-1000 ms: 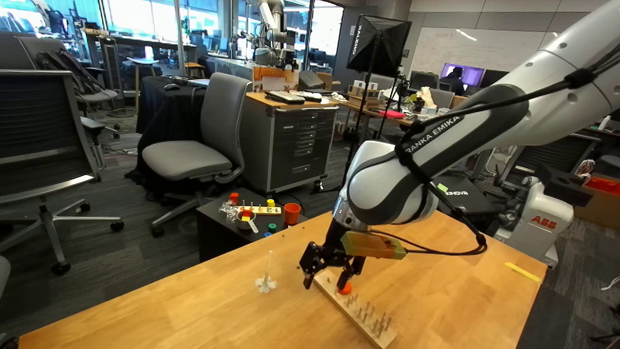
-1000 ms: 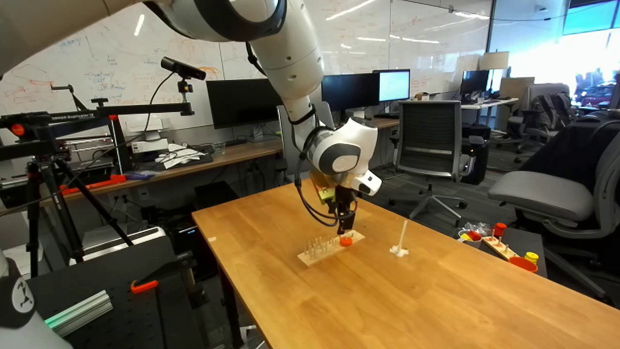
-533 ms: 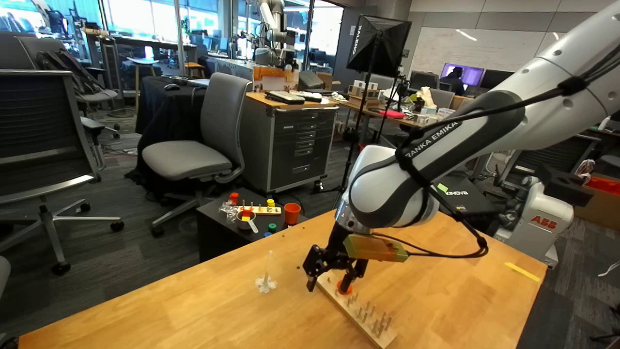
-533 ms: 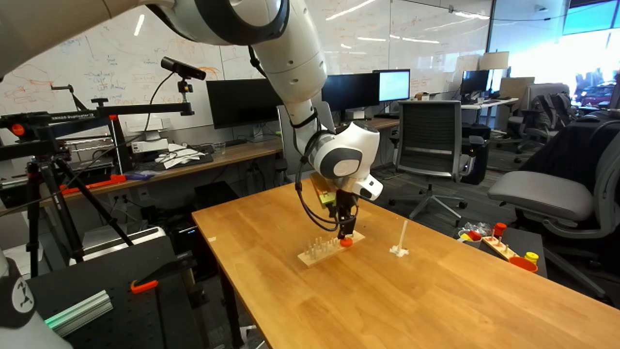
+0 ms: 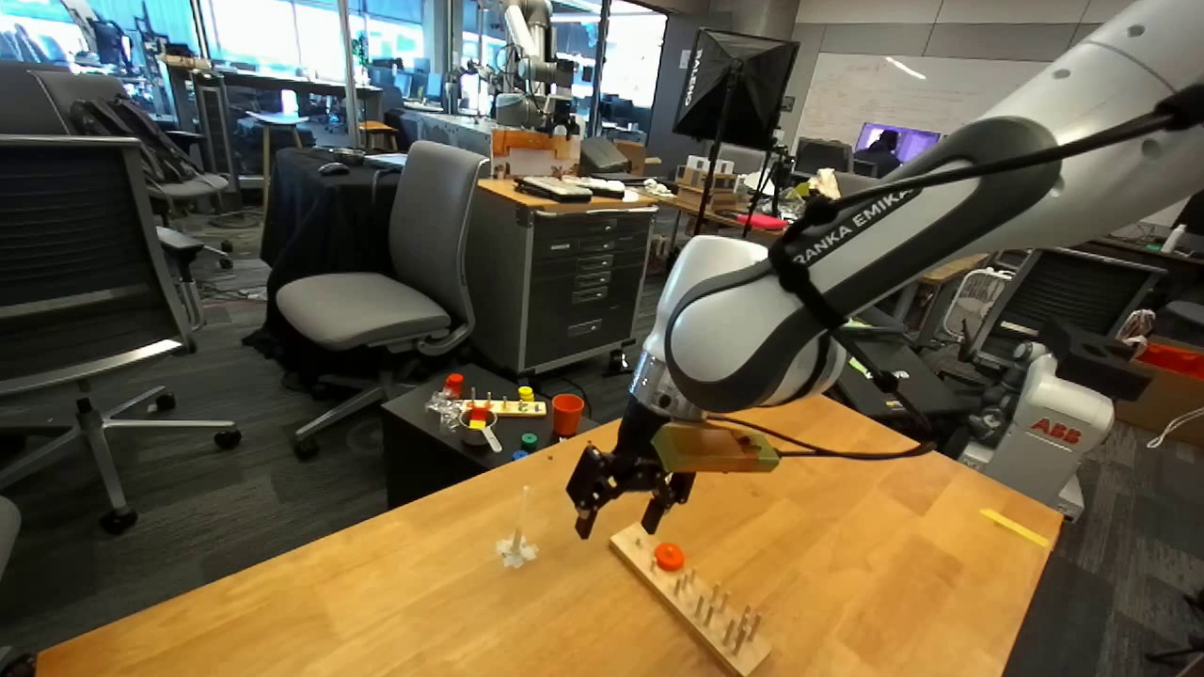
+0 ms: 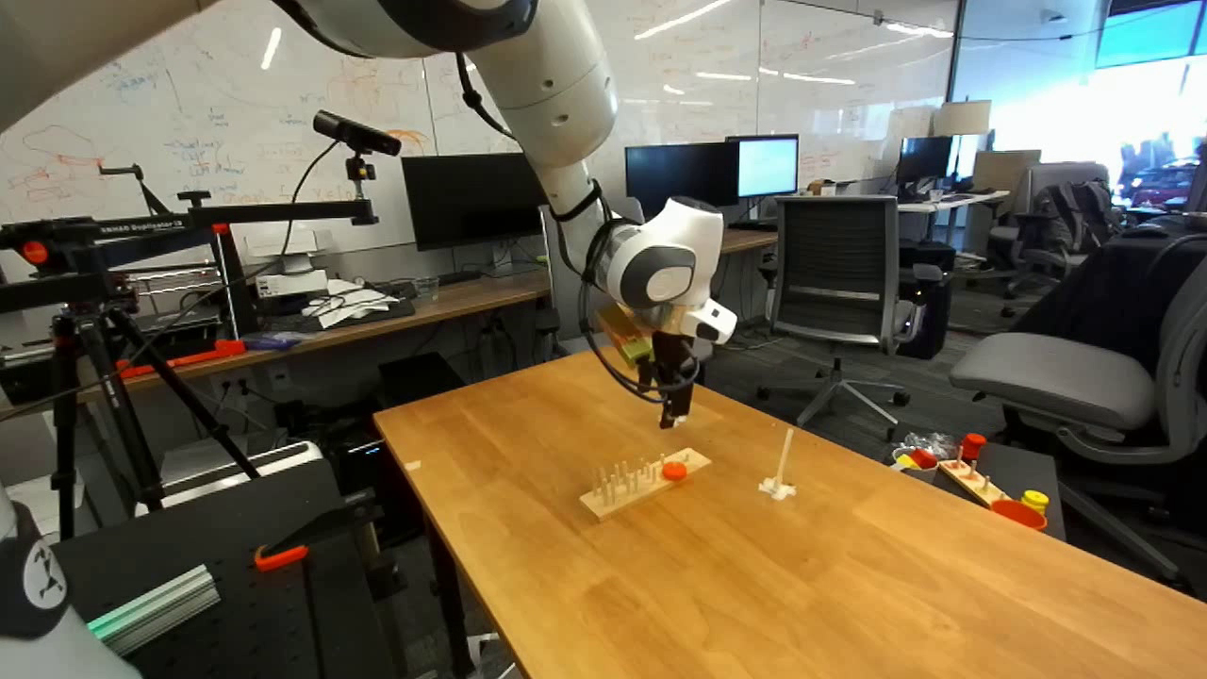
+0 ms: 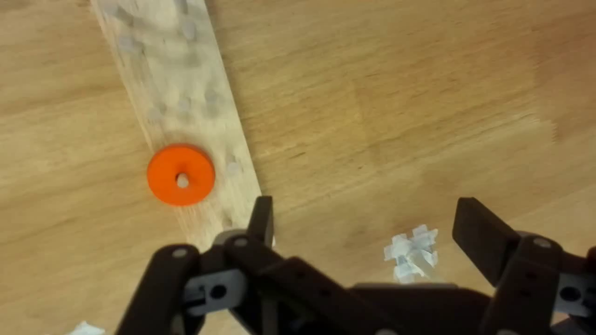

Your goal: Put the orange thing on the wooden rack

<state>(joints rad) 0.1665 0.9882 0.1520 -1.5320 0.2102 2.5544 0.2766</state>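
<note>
Orange disc [image 5: 669, 558] below end effector [image 5: 618, 531]; apart.

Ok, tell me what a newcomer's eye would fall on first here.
Likely the arm, big and mostly white, slanting down over the table in both exterior views. Next, the ring, vivid orange near one end of the rack, with a peg showing through its hole in the wrist view. Above the table, the claw hangs open, apart from the ring.
</note>
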